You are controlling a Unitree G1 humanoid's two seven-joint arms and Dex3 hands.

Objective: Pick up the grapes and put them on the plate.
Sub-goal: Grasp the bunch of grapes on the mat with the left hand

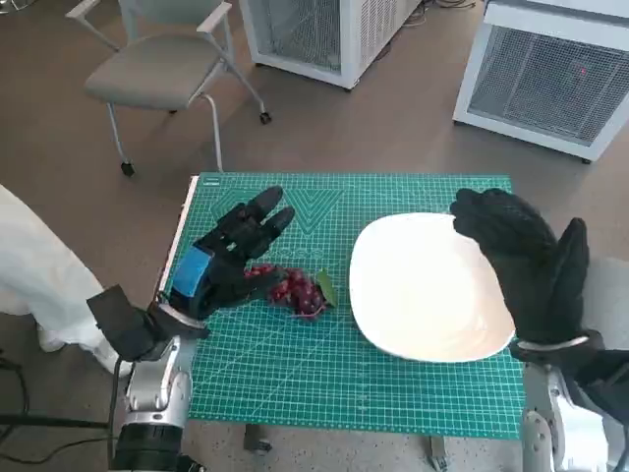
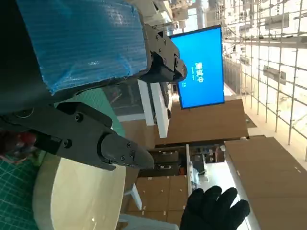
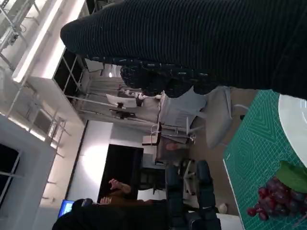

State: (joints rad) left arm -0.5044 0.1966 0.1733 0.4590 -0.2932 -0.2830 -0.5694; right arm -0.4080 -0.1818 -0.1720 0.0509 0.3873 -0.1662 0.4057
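A small bunch of red grapes (image 1: 298, 292) with a green leaf (image 1: 325, 290) lies on the green cutting mat (image 1: 295, 374), just left of the white plate (image 1: 423, 285). My left hand (image 1: 226, 261) hovers over the mat with its fingers stretched apart, and its thumb reaches the near left side of the bunch. It holds nothing. My gloved right hand (image 1: 526, 261) is raised above the plate's right edge, fingers spread and empty. The right wrist view shows the grapes (image 3: 276, 199) and the plate's rim (image 3: 295, 120). In the left wrist view the grapes (image 2: 14, 143) are a red blur behind the fingers (image 2: 96, 141).
A grey chair (image 1: 162, 69) stands beyond the table's far left corner. Two white cabinets (image 1: 324, 29) (image 1: 555, 74) stand on the floor behind. A person's white-clad leg (image 1: 29, 265) is close to the table's left side.
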